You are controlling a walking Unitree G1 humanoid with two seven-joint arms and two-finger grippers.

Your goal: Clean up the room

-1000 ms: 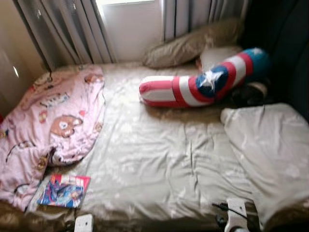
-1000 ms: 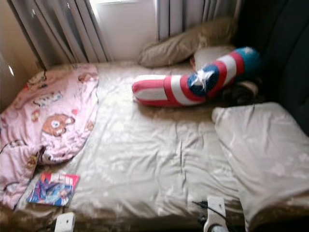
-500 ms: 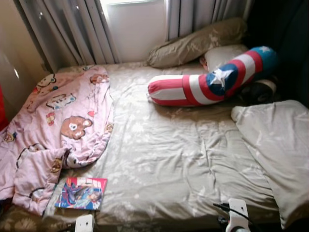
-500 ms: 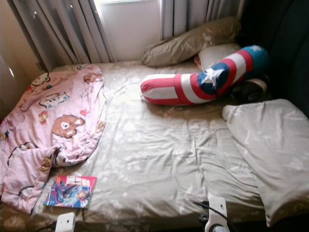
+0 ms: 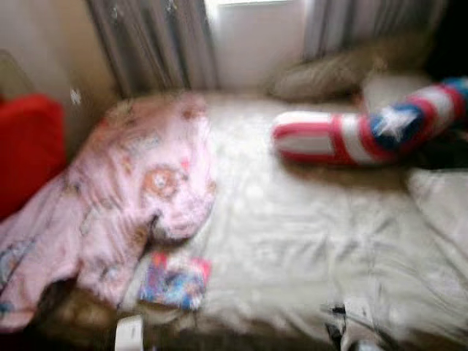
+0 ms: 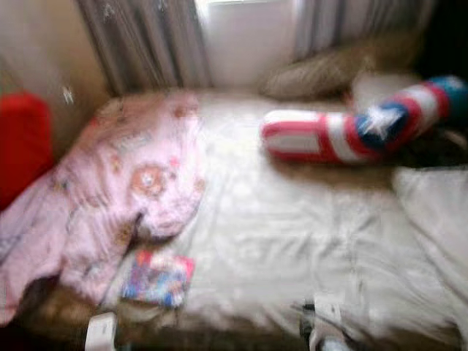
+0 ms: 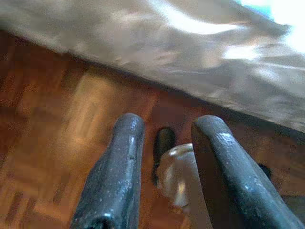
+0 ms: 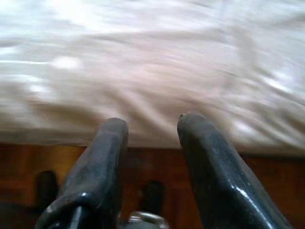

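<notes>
Both grippers hang low and empty, fingers apart — left gripper (image 7: 164,138) over the wood floor (image 7: 43,143), right gripper (image 8: 150,126) at the bed's (image 5: 292,219) near edge. Blur suggests the approach step. Next move likely calls for reaching the comic book (image 5: 174,279) near left, beside the pink blanket (image 5: 124,190) — striped bolster (image 5: 358,135) lies far right.

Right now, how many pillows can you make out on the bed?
4: a striped bolster across the head end, a tan one and a pale one behind it, and one at the right edge. Blur may hide others.
</notes>
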